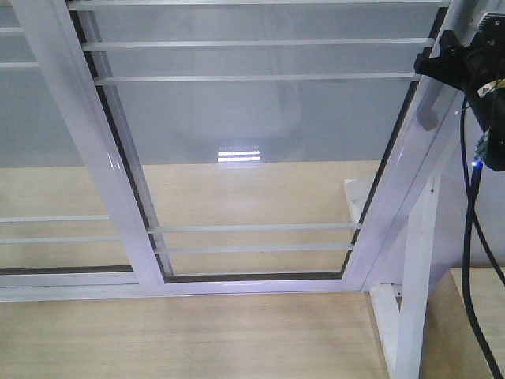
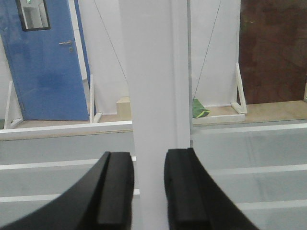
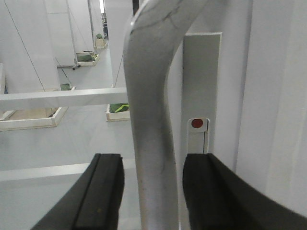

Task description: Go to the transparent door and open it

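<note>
glass fills most of the front view: the transparent door [image 1: 252, 142] stands straight ahead of the robot, its white frame running from 11 o'clock down to 5 o'clock, with thin white bars across it and wooden floor [image 1: 181, 339] at 6 o'clock. its curved grey pull handle [image 1: 427, 110] sits on the frame edge at 2 o'clock. the right gripper [image 3: 152, 172] is there, jaws apart and straddling the handle's straight shank. a sliver of gap shows on the 9 o'clock side, the other pad looks very near the metal, and nothing is clamped yet. just behind the handle at 3 o'clock is the lock plate [image 3: 199, 96] with its red dot [image 3: 196, 123]. the left gripper [image 2: 148, 167] is also parted and holds nothing, and it faces a white frame upright [image 2: 153, 72] at 12 o'clock that looks wider than the gap. the door will likely feel stiff and fairly heavy, its pane fragile, and the handle smooth enough to slip. the best hold is probably the straight shank below the bend, squeezed firmly and drawn steadily rather than jerked. whether the panel swings or slides i cannot tell.
</note>
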You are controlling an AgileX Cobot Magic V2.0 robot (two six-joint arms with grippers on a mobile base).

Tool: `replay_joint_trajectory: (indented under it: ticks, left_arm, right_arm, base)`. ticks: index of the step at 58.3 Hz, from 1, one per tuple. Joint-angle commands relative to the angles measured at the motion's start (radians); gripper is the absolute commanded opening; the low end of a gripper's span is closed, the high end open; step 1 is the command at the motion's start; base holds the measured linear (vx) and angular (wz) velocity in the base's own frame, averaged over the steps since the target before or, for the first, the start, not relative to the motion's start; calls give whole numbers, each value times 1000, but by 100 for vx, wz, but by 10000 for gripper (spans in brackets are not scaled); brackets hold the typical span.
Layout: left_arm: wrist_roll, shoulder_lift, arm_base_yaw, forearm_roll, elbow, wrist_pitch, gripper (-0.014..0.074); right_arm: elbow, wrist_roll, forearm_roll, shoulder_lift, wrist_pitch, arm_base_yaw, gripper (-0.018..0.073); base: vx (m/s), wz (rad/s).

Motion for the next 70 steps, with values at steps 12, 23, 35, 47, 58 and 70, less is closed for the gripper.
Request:
replay_joint_trajectory:
  ticks: [12, 23, 35, 47, 58, 70]
  left_arm:
    - [-4, -16, 1, -5, -35, -89, 314]
    - [-4, -16, 1, -5, -35, -89, 314]
    - [-5, -16, 1, -5, -35, -90, 314]
    - [-5, -16, 1, -5, -35, -90, 314]
    - [-5, -16, 1, -5, -35, -90, 314]
    - [-5, -16, 1, -5, -35, -90, 314]
  right_arm:
    - [-128, -63, -13, 56, -86, -7, 386]
    - [-169, -75, -13, 95, -80, -7, 386]
    - [-171, -42, -93, 95, -87, -5, 383]
    - [-171, 42, -201, 95, -101, 16, 322]
    - [-171, 50, -216, 95, -122, 58, 247]
    - [-171, 50, -219, 95, -122, 113, 225]
  base:
    - [0, 0]
    - [0, 0]
    - [0, 0]
    - [0, 0]
    - [0, 0]
    - [0, -1]
